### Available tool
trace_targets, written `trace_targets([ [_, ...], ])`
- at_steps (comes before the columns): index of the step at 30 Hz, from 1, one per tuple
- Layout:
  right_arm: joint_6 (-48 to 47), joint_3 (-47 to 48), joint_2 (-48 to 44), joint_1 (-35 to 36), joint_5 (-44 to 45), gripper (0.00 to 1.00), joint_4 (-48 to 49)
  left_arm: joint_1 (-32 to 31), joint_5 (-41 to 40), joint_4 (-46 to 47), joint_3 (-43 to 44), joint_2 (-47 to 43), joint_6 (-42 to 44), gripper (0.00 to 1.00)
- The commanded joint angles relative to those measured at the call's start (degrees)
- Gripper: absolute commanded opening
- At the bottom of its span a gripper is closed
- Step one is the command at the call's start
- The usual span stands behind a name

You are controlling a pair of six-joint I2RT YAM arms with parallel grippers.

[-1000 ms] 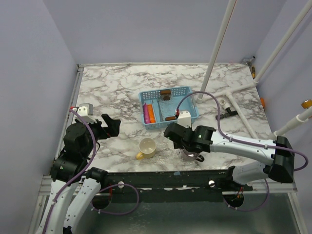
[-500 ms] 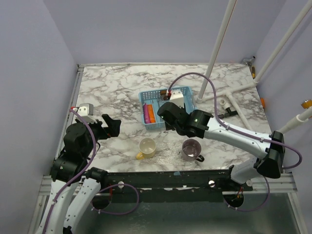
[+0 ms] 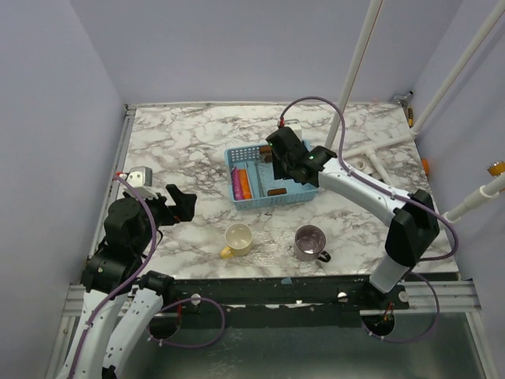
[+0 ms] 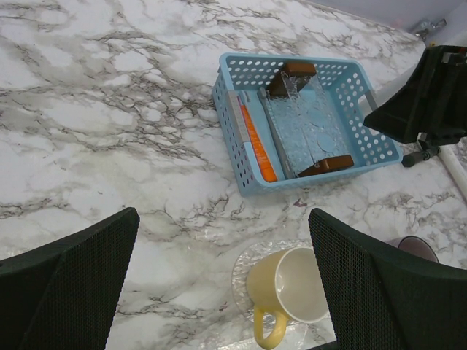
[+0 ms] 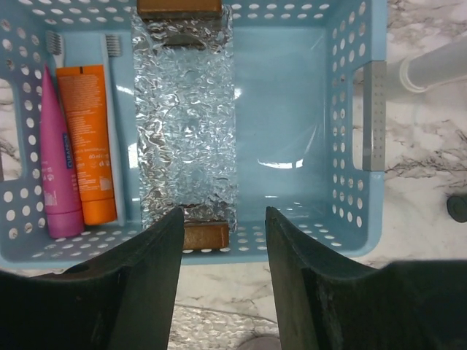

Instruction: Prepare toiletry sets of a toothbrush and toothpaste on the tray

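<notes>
The light blue tray [image 3: 272, 202] stands mid-table, also in the right wrist view [image 5: 350, 109] and the left wrist view [image 4: 226, 95]. In its left compartment lie a pink toothpaste tube [image 5: 57, 171] and an orange tube [image 5: 87, 142], with a toothbrush [image 5: 117, 146] beside the orange tube and another toothbrush's head [image 5: 52, 44] above the pink tube. My right gripper [image 5: 222, 219] hovers open and empty over the tray, and shows from above [image 3: 288, 158]. My left gripper [image 4: 222, 219] is open and empty, well left of the tray [image 3: 177, 204].
A crinkled clear sheet [image 5: 182, 109] between two brown blocks [image 5: 206, 235] divides the tray; its right compartment holds nothing. A yellow mug [image 3: 237, 238] on a clear mat and a purple-grey mug [image 3: 309, 241] stand near the front edge. White pipes [image 3: 371, 150] lie at right.
My right arm has swung from above the purple-grey mug away to the tray and now hovers over it, open. The left arm has not moved.
</notes>
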Motion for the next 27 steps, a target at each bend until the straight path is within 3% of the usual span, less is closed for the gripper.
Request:
trace_targets([
  [1, -1.8, 1.2, 3.8, -2.6, -6.6, 0.52, 3.9, -0.1, 0.9, -0.1, -0.6, 0.4, 0.7, 0.99],
  [11, -2.1, 6.6, 12.7, -5.9, -8.6, 0.52, 4.9, -0.1, 0.9, -0.1, -0.6, 0.9, 0.7, 0.99],
  [27, -1.8, 8.7, 19.0, -8.9, -11.7, 0.50, 6.5, -0.1, 0.8, -0.1, -0.6, 0.9, 0.7, 0.99],
])
